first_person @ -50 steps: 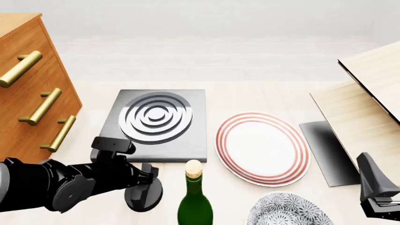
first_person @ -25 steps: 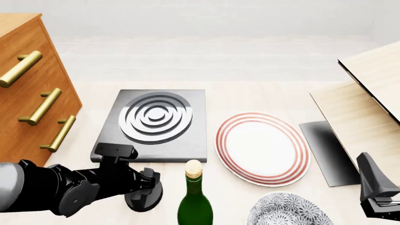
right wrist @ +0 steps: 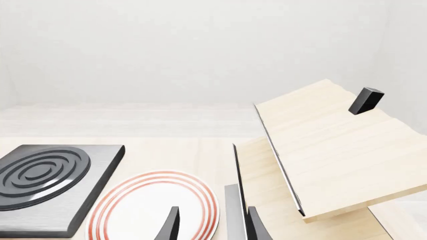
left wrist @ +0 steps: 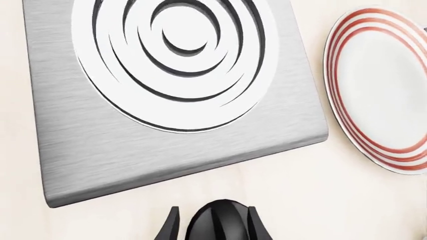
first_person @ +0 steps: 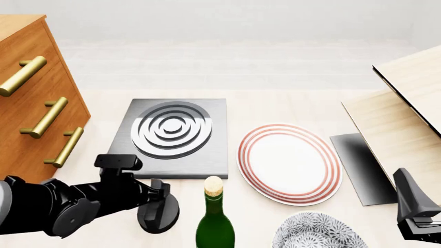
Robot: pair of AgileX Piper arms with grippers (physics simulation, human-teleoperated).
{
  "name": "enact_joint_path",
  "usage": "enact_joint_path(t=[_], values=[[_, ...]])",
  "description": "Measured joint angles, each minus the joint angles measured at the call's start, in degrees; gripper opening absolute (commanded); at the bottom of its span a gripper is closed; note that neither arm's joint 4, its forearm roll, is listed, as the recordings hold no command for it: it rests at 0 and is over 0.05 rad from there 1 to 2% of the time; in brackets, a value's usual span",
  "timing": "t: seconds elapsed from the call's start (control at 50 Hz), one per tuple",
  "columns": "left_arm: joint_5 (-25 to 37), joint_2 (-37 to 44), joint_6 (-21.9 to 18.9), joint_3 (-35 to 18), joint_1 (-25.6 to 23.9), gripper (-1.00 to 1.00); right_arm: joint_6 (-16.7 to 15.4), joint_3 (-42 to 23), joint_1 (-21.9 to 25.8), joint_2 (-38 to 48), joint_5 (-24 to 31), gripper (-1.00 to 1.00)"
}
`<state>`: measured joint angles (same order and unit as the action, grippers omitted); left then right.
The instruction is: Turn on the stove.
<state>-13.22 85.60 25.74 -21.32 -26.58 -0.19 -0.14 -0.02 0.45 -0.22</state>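
Note:
The stove [first_person: 172,135] is a flat dark grey square slab with a round burner of silver rings [left wrist: 177,55], lying left of the table's middle. Its black knob [first_person: 158,218] stands apart on the table, just in front of the slab's near edge. My left gripper [first_person: 162,204] is open around that knob [left wrist: 217,222], with a finger [left wrist: 170,227] on each side. My right gripper [first_person: 415,217] hangs at the near right edge, away from the stove. In the right wrist view, the right gripper [right wrist: 212,215] is open with nothing between its fingers.
A wooden drawer chest with brass handles [first_person: 34,108] stands at the left. A green bottle [first_person: 215,219] rises right beside the knob. A white plate with red rings [first_person: 289,163], a patterned bowl [first_person: 317,233], a small dark slab [first_person: 360,166] and tilted wooden boards [first_person: 403,113] fill the right.
My left wrist has twisted back and forth around the knob. The camera mount dipped right, then swung up and left. The knob stays in place. The right arm is still.

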Motion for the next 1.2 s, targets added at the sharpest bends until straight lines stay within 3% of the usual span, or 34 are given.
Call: enact_joint_path(t=[0.08,0.28,0.48,0.88,1.2], values=[[-0.1,-0.62,0.34,-0.16,0.85,1.0,0.0,0.0,0.0,0.0,0.0,1.0],[2.19,-2.85,-8.3,0.3,7.6,1.0,0.0,0.0,0.0,0.0,0.0,1.0],[3.28,-4.22,-12.12,0.9,11.17,1.0,0.0,0.0,0.0,0.0,0.0,1.0],[11.93,-16.02,-13.8,-0.38,11.08,1.0,0.0,0.0,0.0,0.0,0.0,1.0],[15.36,-27.06,-14.04,1.35,10.15,1.0,0.0,0.0,0.0,0.0,0.0,1.0]])
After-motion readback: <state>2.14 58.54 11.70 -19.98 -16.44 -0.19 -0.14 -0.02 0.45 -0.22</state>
